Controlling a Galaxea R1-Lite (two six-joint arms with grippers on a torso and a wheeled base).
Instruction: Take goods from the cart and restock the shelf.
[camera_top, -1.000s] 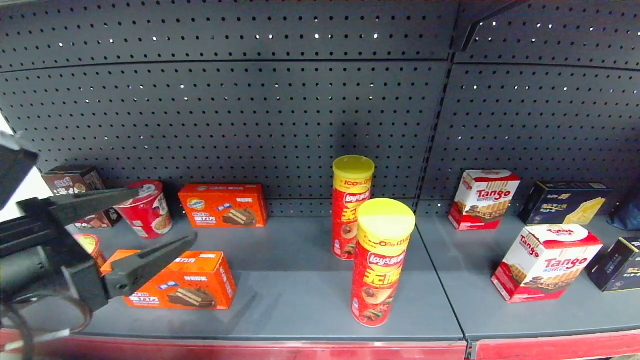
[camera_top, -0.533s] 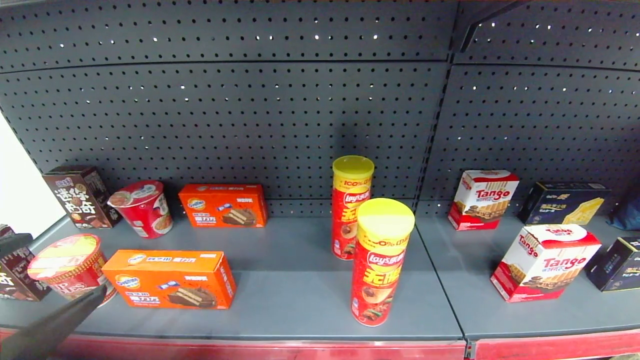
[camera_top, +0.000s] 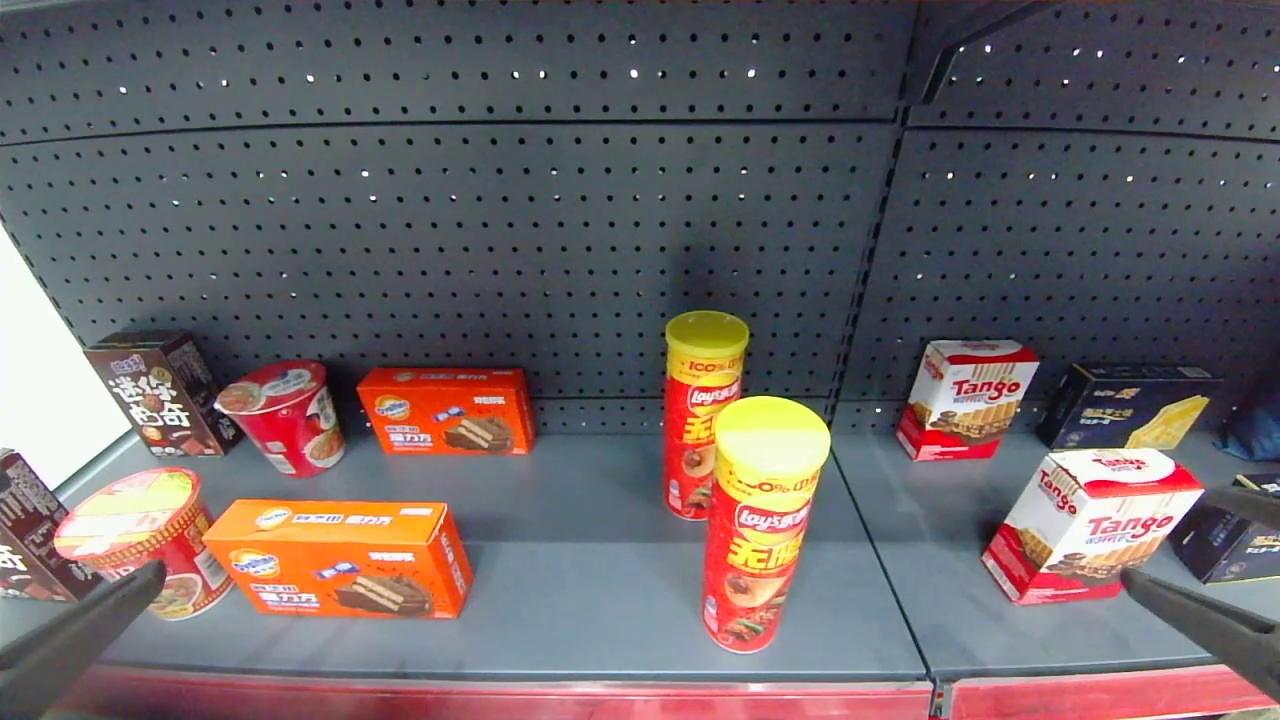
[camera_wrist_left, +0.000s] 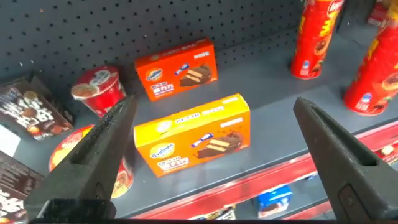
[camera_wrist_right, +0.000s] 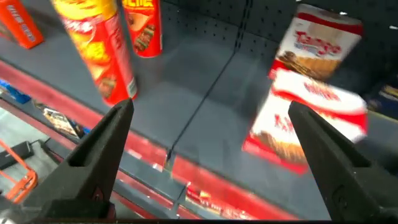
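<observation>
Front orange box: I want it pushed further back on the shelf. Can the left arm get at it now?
Probably yes. The left claw is open and faces the front orange box with nothing between them. The noodle cup close beside it could crowd one finger.

Pegboard panel (camera_top: 450, 230) — dark grey, white wall (camera_top: 35, 400)

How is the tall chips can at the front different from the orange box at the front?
The front chips can is a tall round tube standing upright; the front orange box is low and long. The can is red with a yellow lid; the box is mostly orange. The can stands near the middle of the shelf; the box sits farther left. Both rest near the shelf's front edge.
</observation>
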